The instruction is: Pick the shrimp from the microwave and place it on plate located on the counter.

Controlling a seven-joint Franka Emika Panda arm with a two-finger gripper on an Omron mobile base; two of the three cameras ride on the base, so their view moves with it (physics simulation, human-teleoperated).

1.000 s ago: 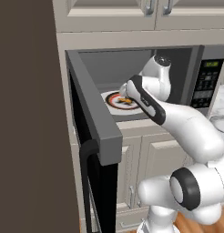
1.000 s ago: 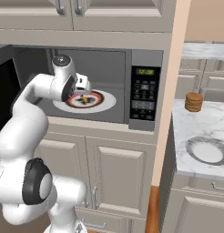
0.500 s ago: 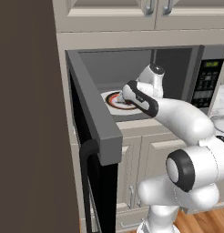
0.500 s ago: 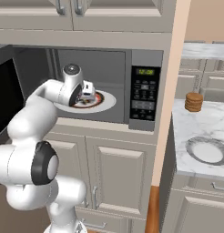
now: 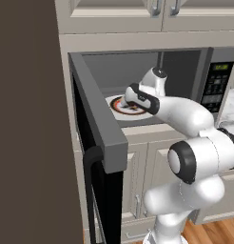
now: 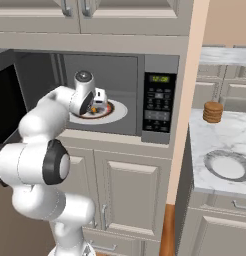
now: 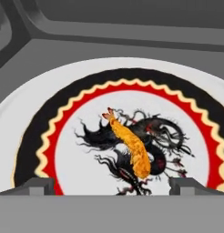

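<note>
Your pincer (image 7: pixel 107 185) has pushed deeper into the microwave (image 6: pixel 157 95) over the last second and now hovers, jaws apart, just above the shrimp (image 7: pixel 130 146) on the ringed plate (image 7: pixel 32 113). You're lined up to descend; the plain plate (image 6: pixel 228 166) waits on the counter (image 6: pixel 215 137).

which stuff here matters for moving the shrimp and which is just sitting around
Part of the job:
shrimp
microwave, door open
plain plate
counter
gripper, jaws apart above the shrimp

Just lying about:
patterned plate under the shrimp
brown round stack on the counter
</note>
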